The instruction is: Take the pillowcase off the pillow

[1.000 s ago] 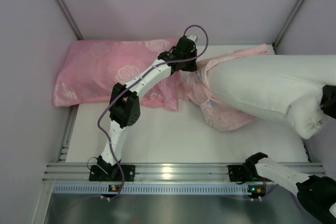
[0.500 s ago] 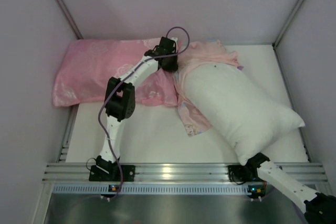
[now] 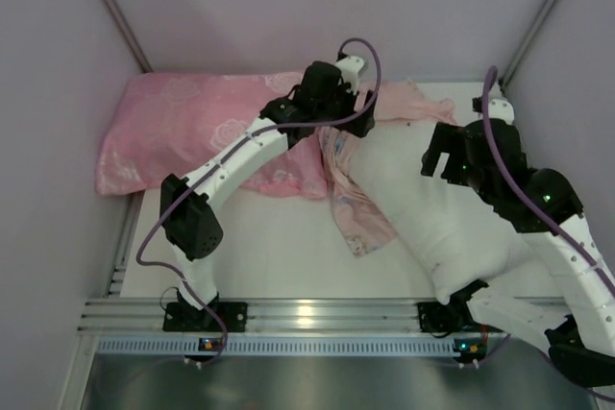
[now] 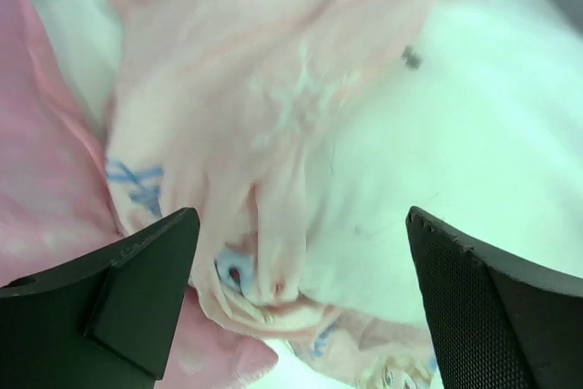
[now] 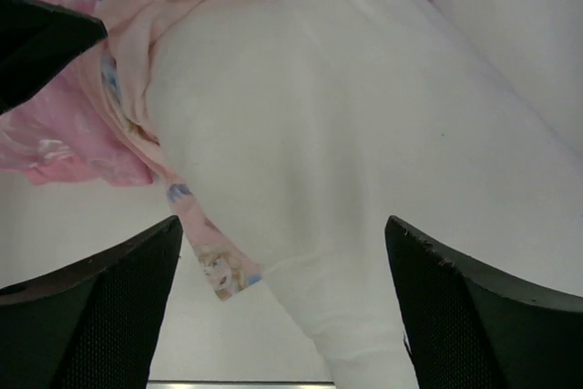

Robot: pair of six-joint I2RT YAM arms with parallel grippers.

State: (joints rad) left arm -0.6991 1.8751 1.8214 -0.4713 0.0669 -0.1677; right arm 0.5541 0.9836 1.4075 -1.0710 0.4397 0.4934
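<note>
The left claw (image 4: 301, 220) hangs wide open and empty, with the bunched pale pink pillowcase (image 4: 264, 116) directly beneath and between its fingers. The right claw (image 5: 283, 221) is also spread open and empty, poised over the white pillow (image 5: 346, 134) on the tabletop (image 3: 279, 237). The pillowcase lies beyond it, gathered at the pillow's far end.

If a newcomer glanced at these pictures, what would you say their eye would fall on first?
First the plump white pillow, lying diagonally right of centre, mostly bare, with the pale pink pillowcase bunched at its far-left end. Then the rose-patterned pillow at far left, and the left arm and right arm above, jaws open.
</note>
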